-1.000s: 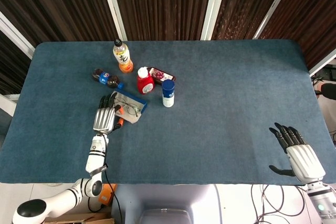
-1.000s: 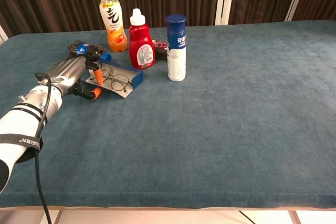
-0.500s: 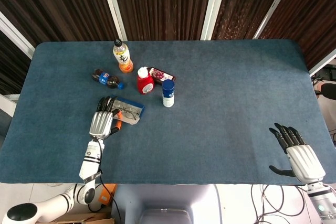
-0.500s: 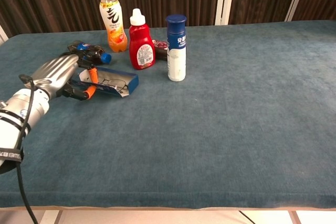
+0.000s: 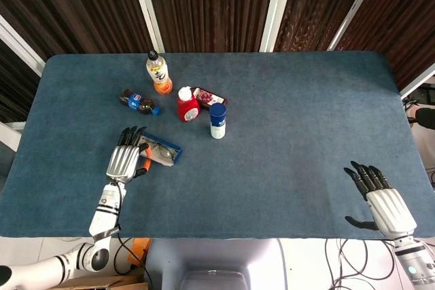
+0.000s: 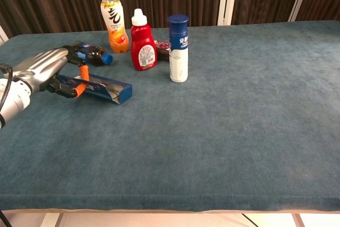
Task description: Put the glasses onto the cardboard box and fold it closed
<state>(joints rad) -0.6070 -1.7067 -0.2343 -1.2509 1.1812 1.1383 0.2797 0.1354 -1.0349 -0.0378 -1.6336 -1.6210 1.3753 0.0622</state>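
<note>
Table: plenty of open cloth right of and below the cardboard box, which sits centre-left with the bottles behind it and well in from the edges; right hand idles unclenched and empty at the near-right corner. Box looks light, thin and easily crushed, likely to slide on the cloth, so I'd pin its left end and fold from the long blue flap edge. Left hand pinches that left end; glasses inside, fragile, so press gently.
</note>
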